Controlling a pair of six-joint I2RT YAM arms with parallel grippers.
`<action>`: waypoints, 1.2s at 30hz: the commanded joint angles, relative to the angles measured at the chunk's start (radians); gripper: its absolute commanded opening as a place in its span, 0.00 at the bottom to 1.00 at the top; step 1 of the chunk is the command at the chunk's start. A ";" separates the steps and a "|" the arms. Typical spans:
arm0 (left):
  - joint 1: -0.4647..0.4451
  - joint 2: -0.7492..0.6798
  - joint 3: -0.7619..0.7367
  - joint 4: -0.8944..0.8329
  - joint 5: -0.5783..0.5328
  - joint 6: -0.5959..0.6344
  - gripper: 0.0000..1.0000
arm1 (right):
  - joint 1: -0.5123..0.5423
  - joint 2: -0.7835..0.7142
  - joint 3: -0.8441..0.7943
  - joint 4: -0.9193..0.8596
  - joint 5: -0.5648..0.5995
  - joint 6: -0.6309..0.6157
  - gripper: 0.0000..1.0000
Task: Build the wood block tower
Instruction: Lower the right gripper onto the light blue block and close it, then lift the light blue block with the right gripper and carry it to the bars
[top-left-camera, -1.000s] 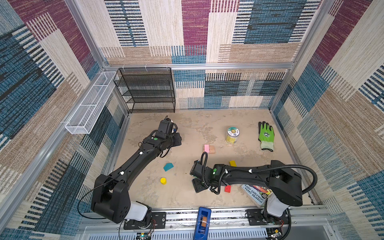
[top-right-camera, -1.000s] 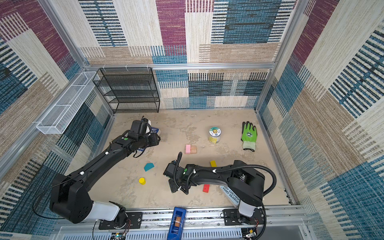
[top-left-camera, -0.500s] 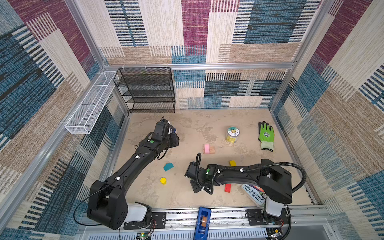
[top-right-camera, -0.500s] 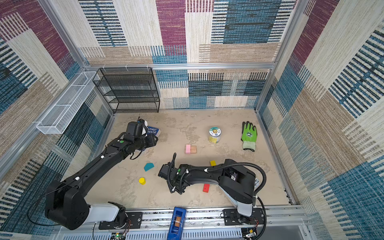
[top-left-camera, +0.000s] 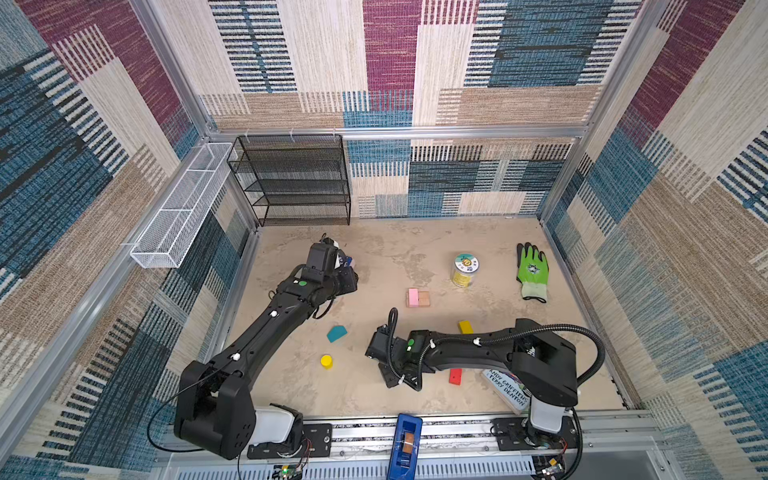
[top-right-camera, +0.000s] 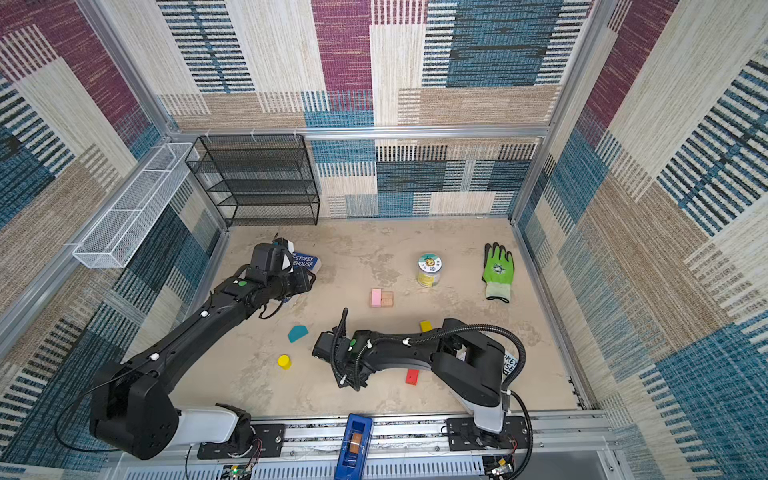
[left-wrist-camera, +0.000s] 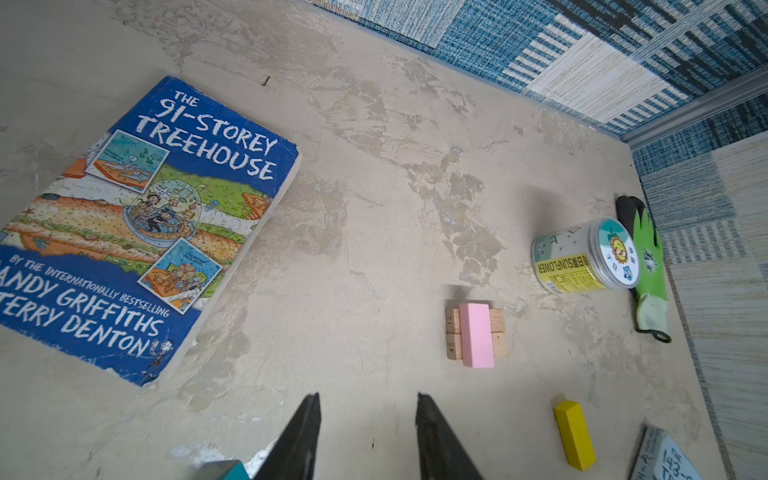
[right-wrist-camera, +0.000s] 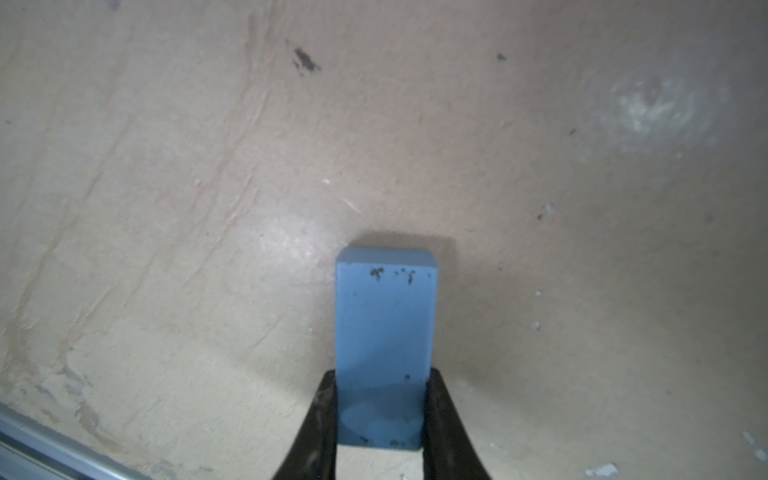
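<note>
right gripper (right-wrist-camera: 381, 377) jaws just closed, now clamped on the light blue block (right-wrist-camera: 386, 316); left gripper (left-wrist-camera: 368, 397) jaws apart, empty, so it looks ready to lift toward the pink block (top-left-camera: 413, 297).

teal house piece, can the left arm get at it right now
Probably yes: the teal house piece lies alone in the open, close to the left gripper, nothing on it, and the jaws stand open and empty.

Patchwork woven wall panels (top-left-camera: 415, 62) in blue, maroon, beige; aluminium frame rails (top-left-camera: 415, 132); mottled beige desk (top-left-camera: 395, 245); black mesh shelf rack (top-left-camera: 295, 183) back-left, white wire basket (top-left-camera: 178, 205) on left wall.
</note>
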 joint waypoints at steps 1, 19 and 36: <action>0.001 0.002 -0.003 0.022 0.013 -0.016 0.43 | 0.001 0.003 0.004 -0.008 0.012 0.020 0.10; 0.004 0.036 -0.001 0.054 0.061 -0.034 0.41 | -0.167 -0.230 0.017 -0.082 0.139 -0.014 0.00; 0.003 0.105 0.022 0.094 0.151 -0.008 0.42 | -0.463 -0.155 0.099 -0.045 0.184 -0.186 0.00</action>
